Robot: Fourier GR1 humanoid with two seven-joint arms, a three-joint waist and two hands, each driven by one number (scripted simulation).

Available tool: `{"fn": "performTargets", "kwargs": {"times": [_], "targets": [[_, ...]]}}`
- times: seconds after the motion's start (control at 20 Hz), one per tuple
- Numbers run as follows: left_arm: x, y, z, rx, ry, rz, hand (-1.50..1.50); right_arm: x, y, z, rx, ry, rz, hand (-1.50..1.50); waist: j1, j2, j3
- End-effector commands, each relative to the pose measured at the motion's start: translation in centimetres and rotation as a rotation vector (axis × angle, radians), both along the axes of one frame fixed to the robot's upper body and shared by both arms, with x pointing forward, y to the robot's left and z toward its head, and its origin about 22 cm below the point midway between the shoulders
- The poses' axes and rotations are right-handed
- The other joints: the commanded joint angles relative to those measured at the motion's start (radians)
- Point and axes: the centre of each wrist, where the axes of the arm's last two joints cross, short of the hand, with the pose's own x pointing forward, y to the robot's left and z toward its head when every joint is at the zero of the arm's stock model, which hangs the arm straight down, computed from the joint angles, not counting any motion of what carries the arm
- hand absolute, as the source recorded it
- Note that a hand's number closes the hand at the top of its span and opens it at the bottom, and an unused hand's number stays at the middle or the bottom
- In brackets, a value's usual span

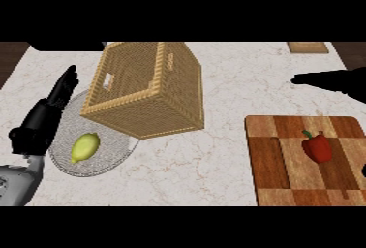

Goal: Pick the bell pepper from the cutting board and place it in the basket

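The bell pepper (318,147) had not yet been picked up; the reach was the step in hand, and the next move called for the right hand to descend and curl round it. The wicker basket (146,87) stood well apart on the marble counter (214,160), left of the cutting board (275,164) on which the pepper lay. The right hand (336,80) hovered beyond the board, fingers straight, holding nothing. The left hand (46,116) rested relaxed beside the lemon (84,147).
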Motion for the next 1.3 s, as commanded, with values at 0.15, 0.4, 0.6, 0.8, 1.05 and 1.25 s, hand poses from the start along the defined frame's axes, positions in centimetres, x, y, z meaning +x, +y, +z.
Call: {"fn": "performTargets", "kwargs": {"times": [0.15, 0.4, 0.6, 0.8, 1.05, 1.25], "targets": [[-0.3, 1.2, -0.9, 0.001, 0.006, -0.009, 0.00, 2.8, -1.7, 0.7, -0.149, 0.141, -0.026, -1.50, 0.010, 0.003, 0.003], [1.2, 1.8, 0.7, 0.005, -0.014, 0.001, 0.00, 3.2, 1.0, -2.1, -0.155, 0.143, 0.010, -1.50, -0.001, 0.002, 0.003], [1.1, -1.1, -0.6, -0.004, 0.002, -0.011, 0.00, 4.9, -1.6, -3.0, -0.181, 0.165, -0.009, -1.50, 0.005, 0.006, 0.004], [-0.7, 1.3, -1.0, 0.003, 0.003, -0.002, 0.00, 3.2, -1.3, -6.5, -0.250, 0.182, 0.009, -1.50, 0.001, 0.001, 0.004], [0.8, 0.2, -1.6, -0.001, -0.017, -0.024, 0.00, 4.4, -3.5, -9.6, -0.302, 0.257, -0.007, -1.50, 0.001, 0.005, 0.004], [0.4, -0.6, -0.2, -0.017, -0.002, -0.006, 0.00, 5.1, -2.0, -11.7, -0.337, 0.244, -0.004, -1.50, 0.004, 0.002, 0.004]]}}
